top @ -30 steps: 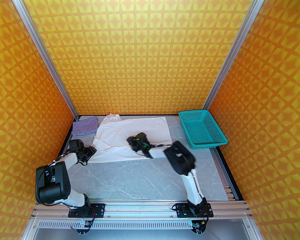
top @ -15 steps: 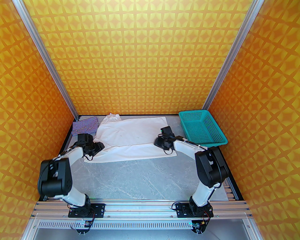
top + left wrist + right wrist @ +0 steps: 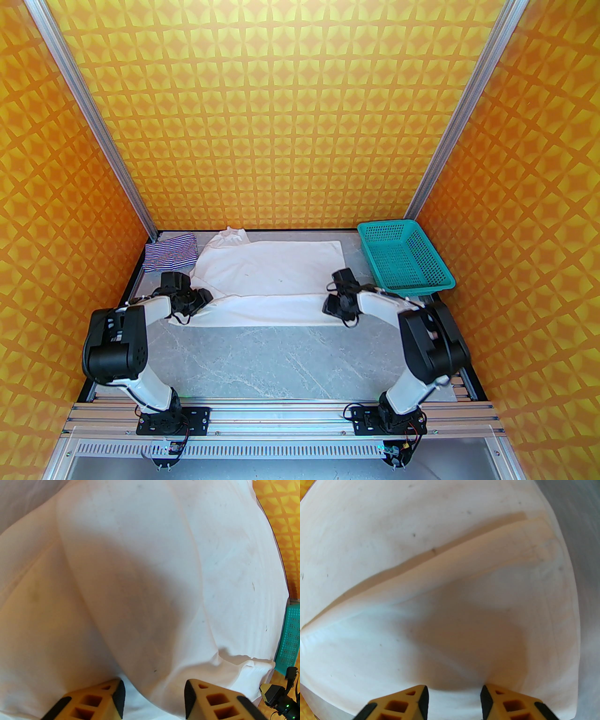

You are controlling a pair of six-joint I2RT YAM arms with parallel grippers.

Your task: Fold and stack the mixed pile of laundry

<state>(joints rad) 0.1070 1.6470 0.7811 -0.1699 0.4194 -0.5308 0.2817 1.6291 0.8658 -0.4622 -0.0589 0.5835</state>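
Two items, only the striped one folded: the white cloth (image 3: 267, 276) lies spread over the far half of the table (image 3: 290, 356) with only its near edge turned over in a long band, and the striped garment (image 3: 171, 251) sits apart in the far-left corner. The left gripper (image 3: 153, 684) and right gripper (image 3: 454, 688) rest at that band's ends, jaws half-open on cloth; whether they pinch it I can't tell. Further folds and the stacking remain, I'd judge.

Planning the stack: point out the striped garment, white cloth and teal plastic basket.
Small blue-white-red striped garment (image 3: 169, 254), top view, its middle.
Large wrinkled white cloth (image 3: 267, 272), top view, flat centre.
Teal perforated plastic basket (image 3: 395, 264), top view, bare floor.
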